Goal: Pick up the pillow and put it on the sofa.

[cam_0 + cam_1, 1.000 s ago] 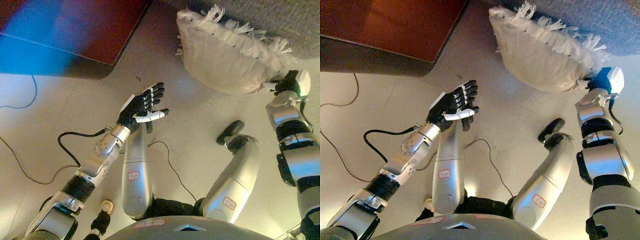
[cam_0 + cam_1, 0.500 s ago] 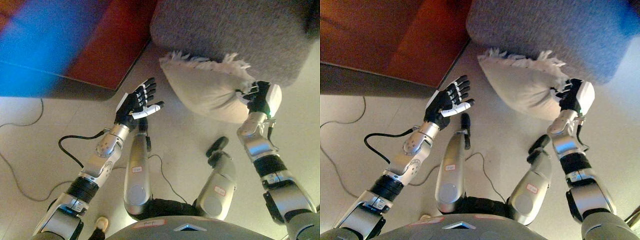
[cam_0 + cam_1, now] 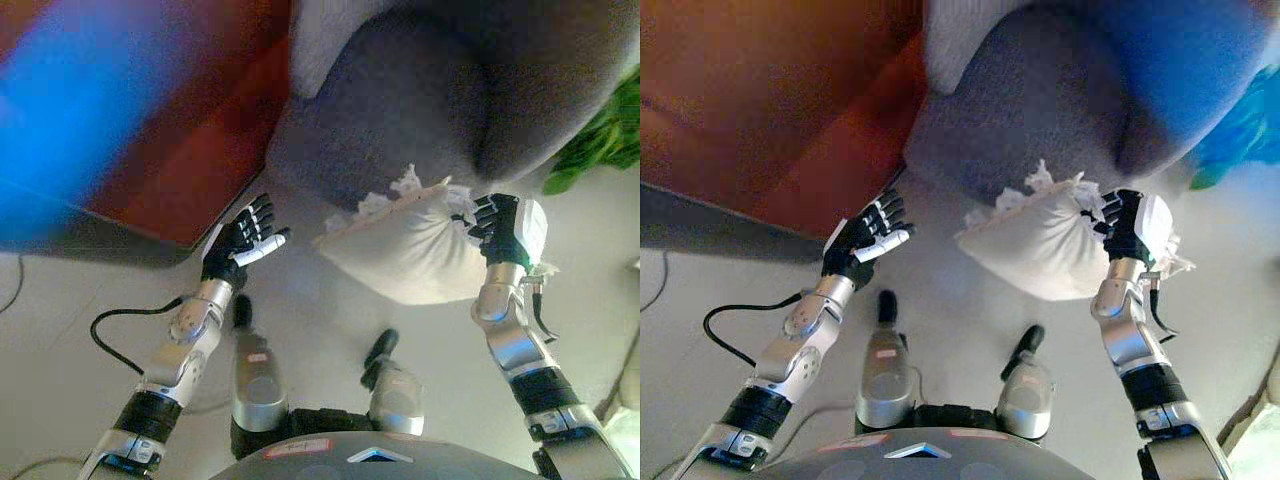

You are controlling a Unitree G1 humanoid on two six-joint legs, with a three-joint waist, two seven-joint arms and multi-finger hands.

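The pillow (image 3: pixel 405 250) hung just near of the sofa (image 3: pixel 450 90), gripped at its right end by the right hand (image 3: pixel 500 228). The left hand (image 3: pixel 238 240) was apart to the pillow's left, with the cabinet (image 3: pixel 150 130) far-left of it beside the sofa.

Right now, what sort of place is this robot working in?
Most likely a living room: a grey upholstered sofa, a fringed cream pillow held by the right hand, a dark red cabinet on a pale floor, and a green houseplant beside the sofa.
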